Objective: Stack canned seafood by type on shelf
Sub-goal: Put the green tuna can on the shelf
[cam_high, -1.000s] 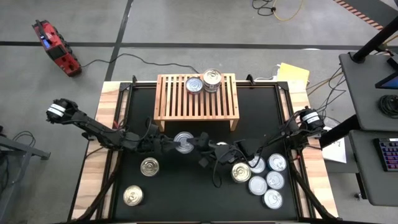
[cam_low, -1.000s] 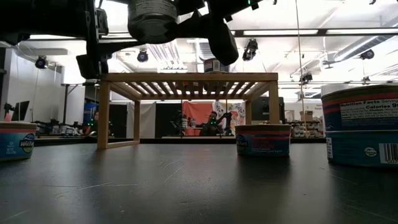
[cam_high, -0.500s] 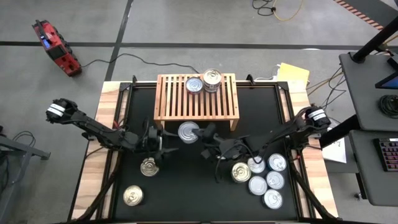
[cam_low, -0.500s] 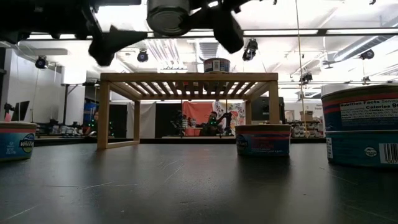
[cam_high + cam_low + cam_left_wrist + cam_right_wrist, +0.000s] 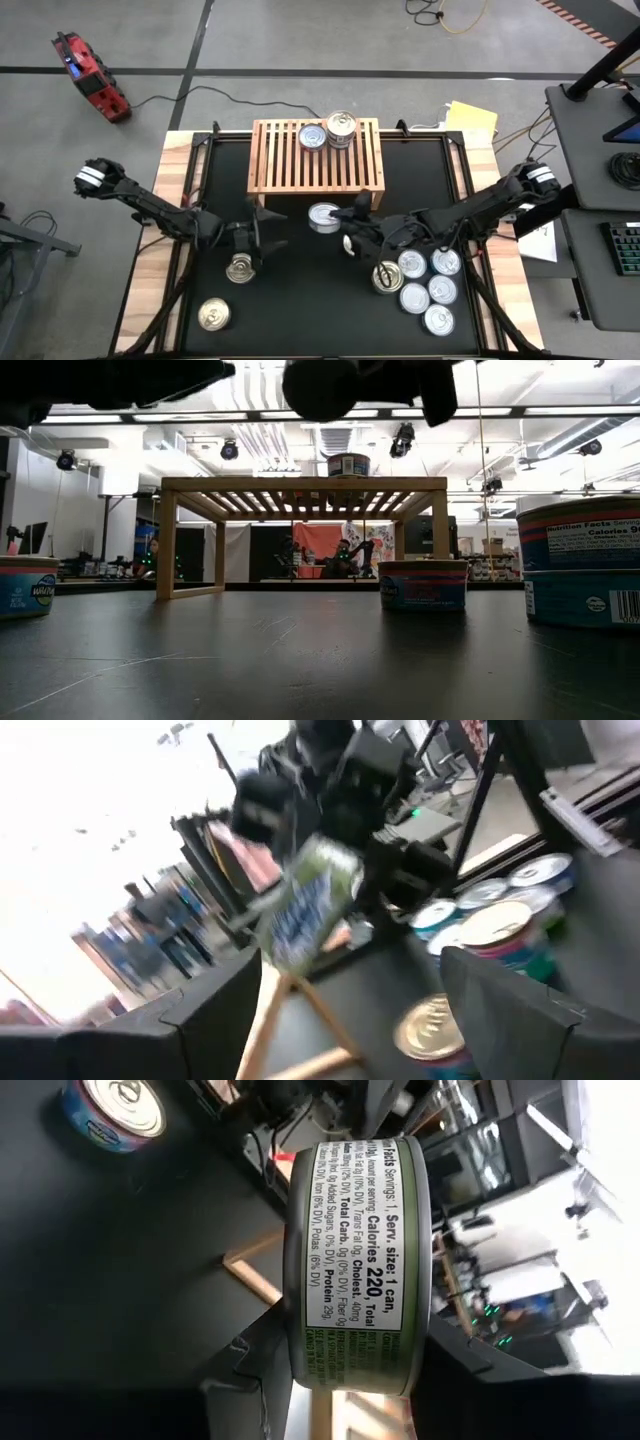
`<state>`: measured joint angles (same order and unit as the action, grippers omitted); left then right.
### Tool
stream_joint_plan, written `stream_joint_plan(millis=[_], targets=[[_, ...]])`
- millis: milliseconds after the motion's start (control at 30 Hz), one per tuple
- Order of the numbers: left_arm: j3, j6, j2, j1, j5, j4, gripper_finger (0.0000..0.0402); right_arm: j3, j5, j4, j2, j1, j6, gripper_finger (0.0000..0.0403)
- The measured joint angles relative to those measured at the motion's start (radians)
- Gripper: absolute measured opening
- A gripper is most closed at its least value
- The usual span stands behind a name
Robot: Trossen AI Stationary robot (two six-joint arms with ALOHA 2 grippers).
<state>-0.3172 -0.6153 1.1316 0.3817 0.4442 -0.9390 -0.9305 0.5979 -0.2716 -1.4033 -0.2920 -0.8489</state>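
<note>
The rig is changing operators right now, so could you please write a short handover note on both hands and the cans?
Right hand: shut on a green-label can, raised just in front of the shelf.
Left hand: open, empty, over the mat's left side above a gold-lid can.
Done: three cans sit on the shelf.
Left: the held can, two on the left, one in the middle, seven clustered at the right.

shelf: pale slatted wood | cans: shiny metal lids, paper labels | table: matt black
</note>
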Motion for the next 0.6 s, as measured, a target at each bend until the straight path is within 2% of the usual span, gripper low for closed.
stream_joint_plan(millis=[100, 233, 400, 600], targets=[[-0.002, -0.101, 0.0, 0.0, 0.0, -0.022, 0.029, 0.011, 0.0, -0.002, -0.022, 0.002, 0.027, 0.0138], [-0.049, -0.148, 0.021, 0.0, -0.011, 0.01, 0.029, 0.012, -0.004, -0.053, -0.072, 0.001, 0.019, 0.0138], [-0.148, -0.163, 0.101, -0.001, -0.005, 0.163, 0.029, 0.012, 0.005, -0.118, -0.099, 0.003, -0.019, 0.0138], [-0.231, -0.223, 0.208, -0.001, 0.155, 0.187, 0.029, 0.009, 0.005, -0.122, -0.101, 0.003, -0.025, 0.0138]])
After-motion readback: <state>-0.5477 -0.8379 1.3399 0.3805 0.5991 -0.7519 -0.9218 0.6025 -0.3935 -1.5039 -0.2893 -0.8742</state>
